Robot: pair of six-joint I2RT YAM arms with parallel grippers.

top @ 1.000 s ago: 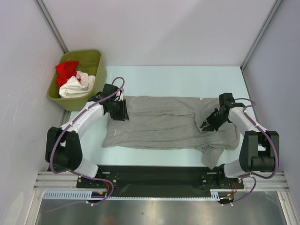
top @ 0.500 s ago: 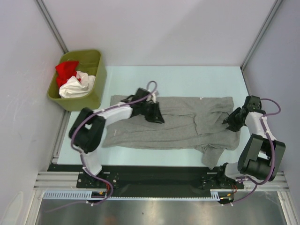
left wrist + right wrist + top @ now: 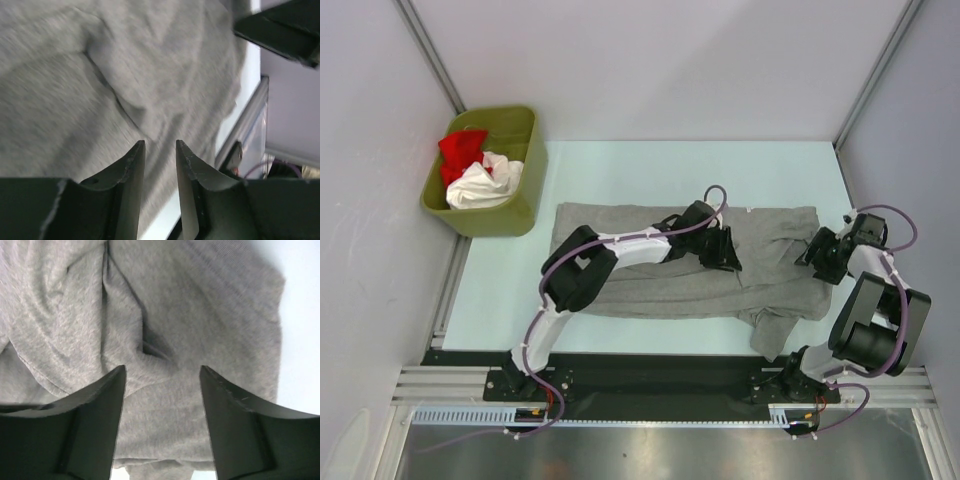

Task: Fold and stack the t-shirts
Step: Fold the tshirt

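Note:
A large heather-grey t-shirt (image 3: 650, 290) lies spread and wrinkled across the table, a sleeve bunched at its lower right (image 3: 775, 325). My left arm reaches far to the right over it. Its gripper (image 3: 724, 254) hovers above the shirt's right half, open with a narrow gap (image 3: 160, 146) and only fabric (image 3: 75, 100) beneath. My right gripper (image 3: 813, 256) stands at the shirt's right edge, jaws wide open (image 3: 162, 371) over creased grey cloth (image 3: 200, 300), holding nothing. A red t-shirt (image 3: 463, 148) and a white t-shirt (image 3: 485, 185) lie crumpled in the bin.
The olive-green bin (image 3: 520, 125) stands off the table's back left corner. Pale table surface (image 3: 670, 170) shows behind the shirt and at front left (image 3: 500, 300). White walls close in on both sides, near the right gripper.
My left arm has swept from the shirt's left edge across to its right half. My right gripper has drawn back to the right edge and opened, letting go of the fabric.

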